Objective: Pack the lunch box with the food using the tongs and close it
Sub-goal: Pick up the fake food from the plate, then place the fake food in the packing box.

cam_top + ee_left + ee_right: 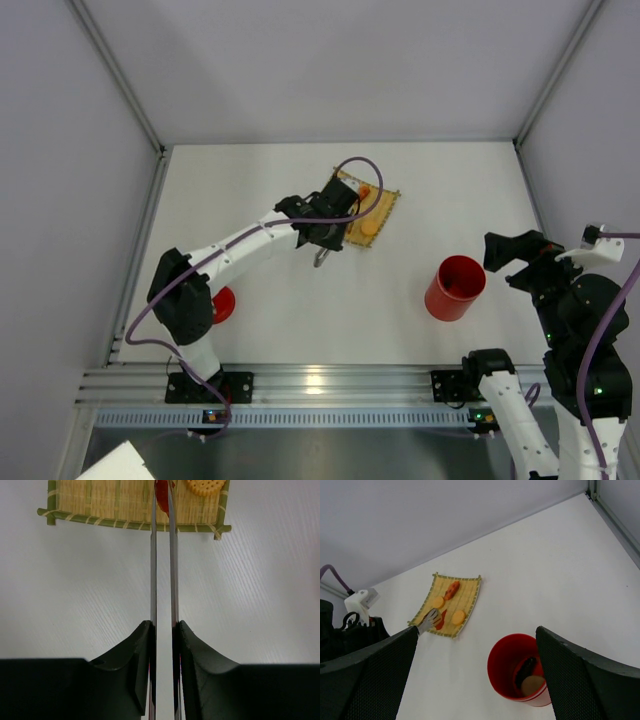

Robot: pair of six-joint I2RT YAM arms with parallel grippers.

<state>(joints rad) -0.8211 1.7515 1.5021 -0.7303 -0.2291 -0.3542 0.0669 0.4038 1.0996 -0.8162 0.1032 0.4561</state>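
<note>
The left hand (162, 630) is clamped on the tongs (161, 570). Its two matte black fingers (131, 655), blocky and curved, press the slim, mirror-bright metal arms from both sides, low in the left wrist view. The arms run as two near-parallel strips straight up the frame to the mat (100, 500), a square of pale woven straw slats bound by a green rim with crossed corner sticks. Between the arms, at the top centre, shows a glossy red food piece (162, 500). Just right of it lies a round golden cracker (205, 486) with a scalloped edge and a dotted face.

In the right wrist view the lunch box (497, 680), a smooth bright red plastic cylinder, stands open at the lower centre on the white table (560, 570), well apart from the mat. Inside it lie a dark elongated piece (525, 667) and a pale round one (533, 684). The right hand (477, 627) is spread wide, its finely textured black fingers holding nothing.

In the overhead view the round red lid (222, 303) lies at the lower left, beside the left arm's base.
</note>
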